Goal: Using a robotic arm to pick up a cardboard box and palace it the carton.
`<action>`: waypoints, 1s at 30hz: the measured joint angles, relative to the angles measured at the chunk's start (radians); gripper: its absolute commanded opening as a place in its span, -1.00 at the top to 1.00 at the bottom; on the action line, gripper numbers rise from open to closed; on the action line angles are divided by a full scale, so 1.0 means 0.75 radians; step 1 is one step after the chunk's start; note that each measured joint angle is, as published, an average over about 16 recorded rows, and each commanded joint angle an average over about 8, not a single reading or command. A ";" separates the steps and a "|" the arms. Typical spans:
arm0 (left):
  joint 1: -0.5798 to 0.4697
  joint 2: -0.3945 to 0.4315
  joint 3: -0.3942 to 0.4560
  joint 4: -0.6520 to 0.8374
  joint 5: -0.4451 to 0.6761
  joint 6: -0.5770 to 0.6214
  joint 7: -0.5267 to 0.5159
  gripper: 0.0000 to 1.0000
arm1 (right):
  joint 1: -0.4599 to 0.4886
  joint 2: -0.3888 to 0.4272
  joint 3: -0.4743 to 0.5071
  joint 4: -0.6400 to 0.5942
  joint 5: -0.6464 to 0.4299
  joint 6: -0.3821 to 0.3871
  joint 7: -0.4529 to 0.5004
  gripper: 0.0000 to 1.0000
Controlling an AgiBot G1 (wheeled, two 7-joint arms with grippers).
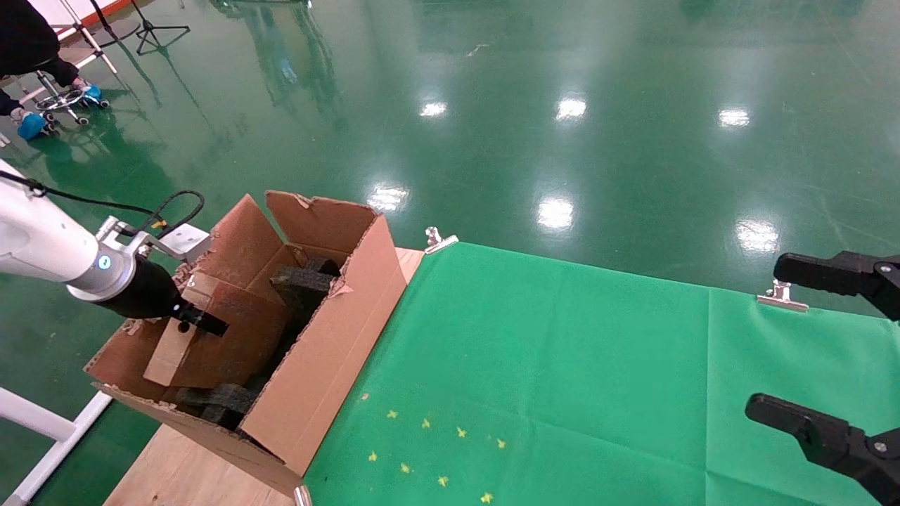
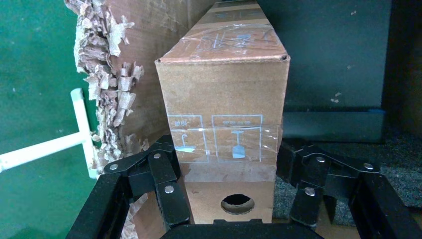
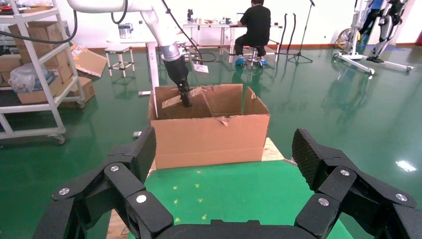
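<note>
Taped cardboard box (image 2: 226, 124), stiff, probably light and slick, sat inside the carton (image 1: 320, 351), left gripper (image 2: 234, 196) jaws clamping its broad sides; right gripper (image 3: 226, 174) jaws stood wide.

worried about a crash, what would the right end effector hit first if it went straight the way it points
Probably the near side wall of the large brown corrugated carton. The open right end effector points across the bare green cloth toward it; nothing shows between, though depth is unclear.

Bright overhead lamps glare off the glossy green floor (image 1: 562, 140) before me. My views stay sharp, with soft shadows.
</note>
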 measured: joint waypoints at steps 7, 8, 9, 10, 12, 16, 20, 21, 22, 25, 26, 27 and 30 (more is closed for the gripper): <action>0.000 -0.001 0.000 0.001 0.001 0.002 0.001 -1.00 | 0.000 0.000 0.000 0.000 0.000 0.000 0.000 -1.00; 0.000 -0.001 0.000 0.001 0.001 0.003 0.001 -1.00 | 0.000 0.000 0.000 0.000 0.000 0.000 0.000 -1.00; -0.001 -0.001 0.001 0.002 0.002 0.005 0.002 -1.00 | 0.000 0.000 0.000 0.000 0.000 0.000 0.000 -1.00; -0.001 -0.001 0.001 0.002 0.002 0.006 0.002 -1.00 | 0.000 0.000 0.000 0.000 0.000 0.000 0.000 -1.00; -0.003 -0.001 0.001 0.001 0.003 0.008 0.004 -1.00 | 0.000 0.000 0.000 0.000 0.000 0.000 0.000 -1.00; -0.020 0.000 0.000 -0.009 0.003 0.014 0.014 -1.00 | 0.000 0.000 0.000 0.000 0.000 0.000 0.000 -1.00; -0.057 0.000 -0.006 -0.038 -0.004 0.034 0.034 -1.00 | 0.000 0.000 0.000 0.000 0.000 0.000 0.000 -1.00; -0.069 -0.001 -0.009 -0.049 -0.009 0.044 0.040 -1.00 | 0.000 0.000 0.000 0.000 0.000 0.000 0.000 -1.00; -0.083 -0.002 -0.013 -0.062 -0.015 0.058 0.047 -1.00 | 0.000 0.000 0.000 0.000 0.000 0.000 0.000 -1.00; -0.131 -0.011 -0.029 -0.114 -0.042 0.132 0.070 -1.00 | 0.000 0.000 0.000 0.000 0.000 0.000 0.000 -1.00; -0.149 -0.015 -0.035 -0.136 -0.053 0.165 0.079 -1.00 | 0.000 0.000 0.000 0.000 0.000 0.000 0.000 -1.00; -0.166 -0.020 -0.042 -0.161 -0.064 0.200 0.088 -1.00 | 0.000 0.000 0.000 0.000 0.000 0.000 0.000 -1.00; -0.216 -0.035 -0.061 -0.240 -0.101 0.312 0.111 -1.00 | 0.000 0.000 0.000 0.000 0.000 0.000 0.000 -1.00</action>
